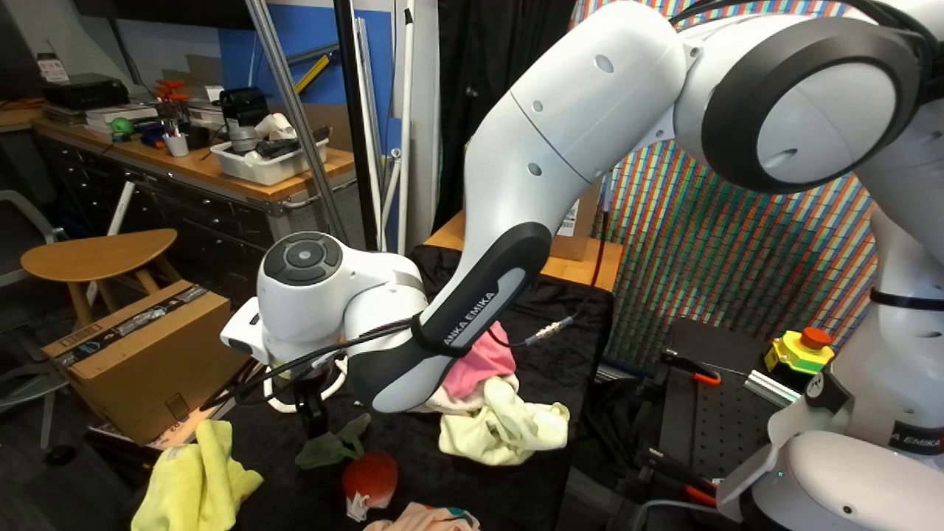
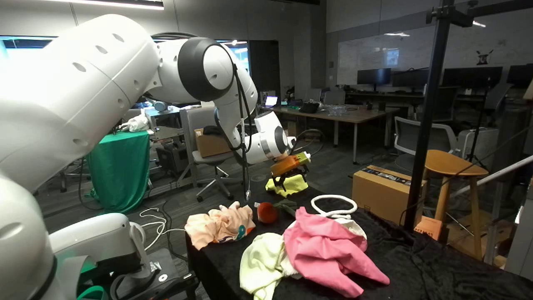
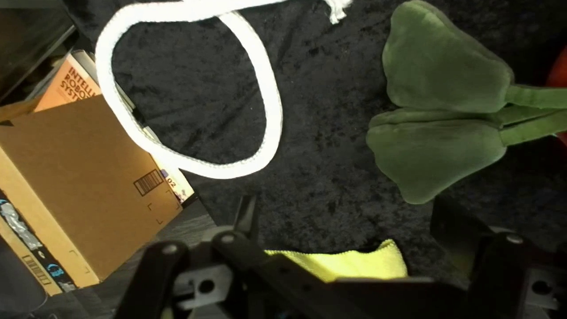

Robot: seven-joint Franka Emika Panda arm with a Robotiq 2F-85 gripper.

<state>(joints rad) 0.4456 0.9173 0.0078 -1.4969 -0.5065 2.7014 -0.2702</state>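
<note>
holds nothing in the gripper (image 3: 343, 209), spread wide. in the wrist view, has the green leaves (image 3: 443, 91) between 1 and 2 o'clock from it, just beside 1 fingertip (image 3: 444, 221), with stems (image 3: 538, 97) aimed toward 3 o'clock; has the yellow cloth (image 3: 350, 264) at 6 o'clock.

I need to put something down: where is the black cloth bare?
Between the rope and the leaves, though the gripper hovers near; also right of the pink cloth in an exterior view. It's crowded where that bunches against the pale cloth.
</note>
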